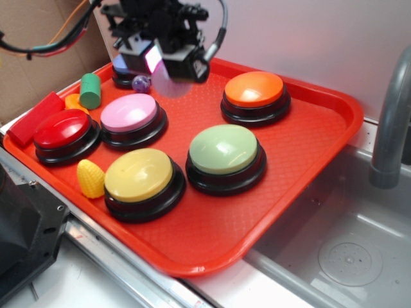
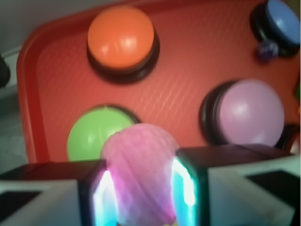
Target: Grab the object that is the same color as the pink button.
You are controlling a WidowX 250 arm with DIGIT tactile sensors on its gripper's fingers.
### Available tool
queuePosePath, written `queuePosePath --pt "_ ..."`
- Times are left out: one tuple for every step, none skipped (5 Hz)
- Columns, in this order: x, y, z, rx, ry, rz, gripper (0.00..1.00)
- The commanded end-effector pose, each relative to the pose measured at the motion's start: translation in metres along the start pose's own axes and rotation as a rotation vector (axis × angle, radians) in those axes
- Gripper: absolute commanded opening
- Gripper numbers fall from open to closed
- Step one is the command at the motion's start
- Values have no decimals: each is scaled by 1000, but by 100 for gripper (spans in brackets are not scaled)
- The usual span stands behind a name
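Observation:
The pink ball point(image 2: 141, 174) sits between my two lit finger pads and fills the gap in the wrist view. In the exterior view the ball point(image 1: 171, 83) hangs blurred under my gripper point(image 1: 168, 64), lifted above the red tray point(image 1: 308, 160) near its back left. My gripper point(image 2: 141, 188) is shut on the ball. The pink button point(image 1: 129, 113) stands on the tray below and left of the gripper; from the wrist the pink button point(image 2: 250, 113) shows at the right.
On the tray stand orange point(image 1: 253, 90), green point(image 1: 223, 149), yellow point(image 1: 139, 174), red point(image 1: 61, 128) and blue point(image 1: 125, 67) buttons. A purple marble point(image 1: 140, 83), green cylinder point(image 1: 90, 90), yellow corn point(image 1: 90, 178) and red block point(image 1: 32, 119) lie at the left. A sink point(image 1: 347, 256) and faucet point(image 1: 392, 115) are at the right.

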State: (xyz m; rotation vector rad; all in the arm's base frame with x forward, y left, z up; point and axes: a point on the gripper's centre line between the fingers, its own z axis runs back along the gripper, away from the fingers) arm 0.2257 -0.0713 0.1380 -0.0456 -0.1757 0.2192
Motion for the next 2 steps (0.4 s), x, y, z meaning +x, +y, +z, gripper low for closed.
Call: queuePosePath --pt "54 30 23 1 -74 73 0" --pt "65 51 21 0 -66 178 0"
